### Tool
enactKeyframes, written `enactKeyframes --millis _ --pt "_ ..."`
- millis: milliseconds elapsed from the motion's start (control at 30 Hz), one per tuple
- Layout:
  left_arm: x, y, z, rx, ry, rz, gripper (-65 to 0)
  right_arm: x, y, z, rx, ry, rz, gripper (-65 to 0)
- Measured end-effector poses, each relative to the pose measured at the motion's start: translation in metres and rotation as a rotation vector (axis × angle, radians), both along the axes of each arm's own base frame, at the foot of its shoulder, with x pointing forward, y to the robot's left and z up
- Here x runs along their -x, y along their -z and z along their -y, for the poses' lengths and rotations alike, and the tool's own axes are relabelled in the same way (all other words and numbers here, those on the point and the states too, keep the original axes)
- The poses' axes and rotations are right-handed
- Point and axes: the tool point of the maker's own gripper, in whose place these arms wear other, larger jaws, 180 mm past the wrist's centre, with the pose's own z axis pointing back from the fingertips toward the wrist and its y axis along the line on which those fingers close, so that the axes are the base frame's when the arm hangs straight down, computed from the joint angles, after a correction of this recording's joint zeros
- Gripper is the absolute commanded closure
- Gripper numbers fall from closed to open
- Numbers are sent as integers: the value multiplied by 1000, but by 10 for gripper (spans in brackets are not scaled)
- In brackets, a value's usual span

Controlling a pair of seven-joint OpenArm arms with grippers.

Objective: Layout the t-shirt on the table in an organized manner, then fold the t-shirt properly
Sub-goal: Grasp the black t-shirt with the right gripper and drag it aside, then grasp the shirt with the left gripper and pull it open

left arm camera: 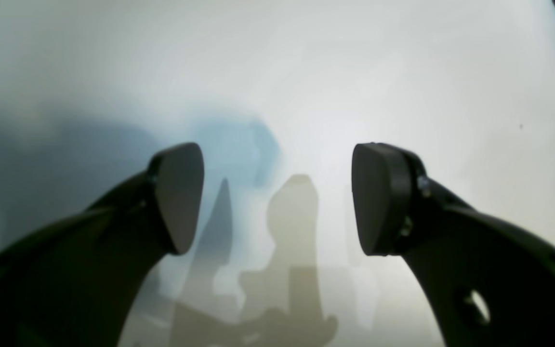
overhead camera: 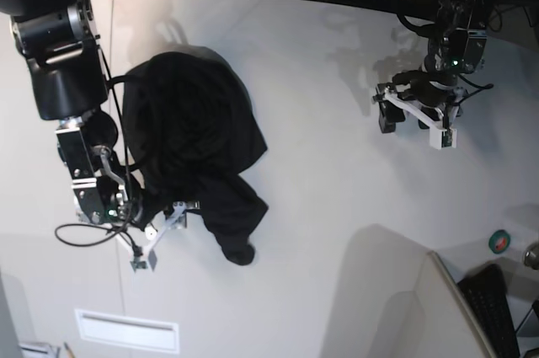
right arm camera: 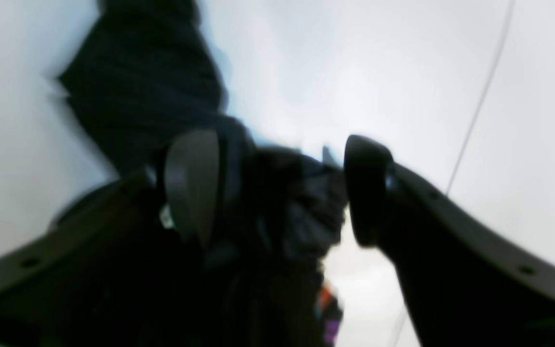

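You had one t-shirt (overhead camera: 189, 143) bunched on the surface (overhead camera: 337, 105); your left gripper (left arm camera: 277, 197) gaped empty, your right gripper (right arm camera: 280, 193) stood spread around cloth.

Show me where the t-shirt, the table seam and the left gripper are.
t-shirt (overhead camera: 189, 135): base view, middle of the crumpled black heap.
table seam (right arm camera: 482, 91): right wrist view, thin dark line.
left gripper (left arm camera: 277, 197): left wrist view, open gap between fingertips.
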Motion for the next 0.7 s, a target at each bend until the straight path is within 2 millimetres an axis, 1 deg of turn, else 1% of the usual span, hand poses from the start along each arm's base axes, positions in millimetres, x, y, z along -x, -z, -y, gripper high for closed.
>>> enactKeyframes --millis 33,100,233,300,333,367,433,500,567,633,700 --pt "0 0 0 -1 -1 4 -457 2 5 4 20 0 -15 -396" --pt "0 0 0 -1 -1 0 -459 5 10 7 28 1 -26 -396" --pt "0 0 -1 -3 0 3 -459 9 12 4 25 -3 -47 -396" --pt "0 0 -1 -2 -1 3 -459 21 15 1 20 -14 -100 -396" --pt "0 1 2 -2 5 0 -457 25 12 -1 24 -20 -94 -396" --pt "1 3 9 1 23 -6 -456 29 6 -6 7 -24 -71 -396" --pt "2 7 28 15 78 -18 -454 33 -14 -7 -64 11 -6 -398" --pt "5 9 39 31 103 -24 -454 34 -26 6 -85 64 16 -407" --pt "9 12 42 32 112 -37 -454 36 -28 23 -89 119 -2 -435" --pt "9 13 43 24 113 -40 -454 44 -22 32 -98 161 -22 -449" --pt "10 14 48 30 130 -39 -454 57 -8 30 -110 172 -67 -449"
